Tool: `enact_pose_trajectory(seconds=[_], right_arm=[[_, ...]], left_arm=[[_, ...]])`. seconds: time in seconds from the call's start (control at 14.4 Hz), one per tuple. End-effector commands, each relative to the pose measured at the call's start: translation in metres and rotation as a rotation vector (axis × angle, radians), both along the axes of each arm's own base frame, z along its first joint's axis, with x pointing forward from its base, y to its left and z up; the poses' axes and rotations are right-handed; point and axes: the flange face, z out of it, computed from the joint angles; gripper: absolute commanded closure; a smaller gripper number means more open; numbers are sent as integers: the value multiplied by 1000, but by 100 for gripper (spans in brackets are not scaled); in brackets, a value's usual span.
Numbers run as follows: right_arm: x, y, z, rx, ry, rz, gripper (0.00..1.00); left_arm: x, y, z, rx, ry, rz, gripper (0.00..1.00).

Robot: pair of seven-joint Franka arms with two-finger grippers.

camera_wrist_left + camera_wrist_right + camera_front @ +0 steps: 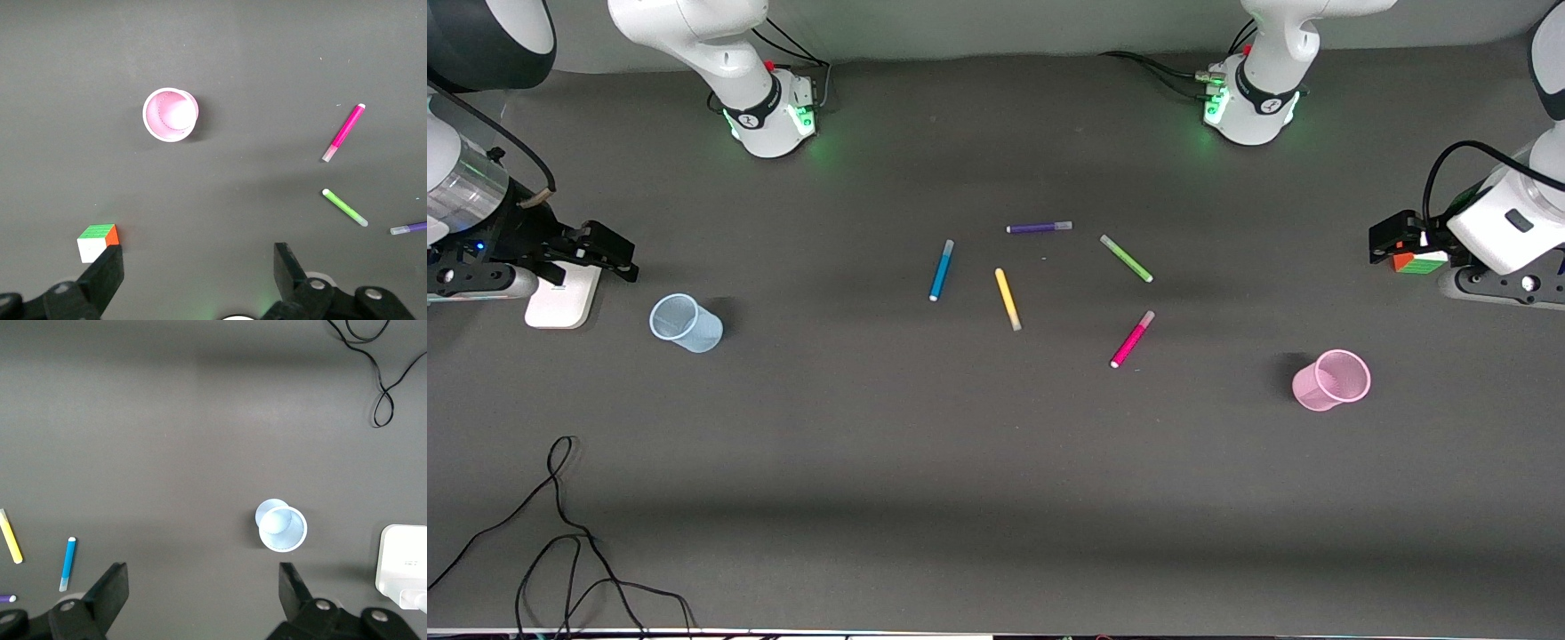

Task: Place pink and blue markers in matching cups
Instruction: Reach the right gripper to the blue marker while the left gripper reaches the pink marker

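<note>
**Before Closing on Either Marker, Mind the Neighbours and the Light Cups**

Reading the front view as a dial centred on the yellow pen, with twelve toward the arm bases, find the blue marker at ten, lying flat near that pen, and the pink marker at four, lying flat on its own. Look for the blue cup well out at nine, toward the right arm's end of the table, and the pink cup between three and four, toward the left arm's end. See both upright and empty. Note the purple pen at twelve to one and the green pen at two.

Count both arms as waiting. Place the left gripper over the table's left-arm end, by a colour cube, spread wide with nothing held. Place the right gripper over the right-arm end, by a white block, likewise wide apart and empty-handed.

Judge nothing as done yet. Expect trouble from several quarters:

- nudging the yellow pen while descending on the blue marker, through too little gap
- rolling a round marker away by closing off-centre
- toppling a light cup by clipping its rim or dropping a marker in at a slant
- swapping colours by carrying a marker toward the wrong end

Watch too for grabbing the purple pen in place of the blue marker.
</note>
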Motion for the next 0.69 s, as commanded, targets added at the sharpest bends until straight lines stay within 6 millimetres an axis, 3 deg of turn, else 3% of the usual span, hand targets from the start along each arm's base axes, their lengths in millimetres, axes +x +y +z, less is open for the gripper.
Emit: enact_pose_trajectory(seconds=[0.0, 0.21, 0.35, 0.62], right_arm=[[0, 1, 4, 19, 5, -26, 0], [0, 4, 1, 18, 16, -28, 0], [1, 11, -15, 12, 83, -17, 0], [10, 75, -72, 86, 237, -159, 0]], left_arm=[[-1, 2, 1, 2, -9, -11, 0], [0, 0, 2, 0, -12, -12, 0], [2, 1, 3, 0, -16, -7, 0], [2, -5, 2, 3, -13, -23, 0]])
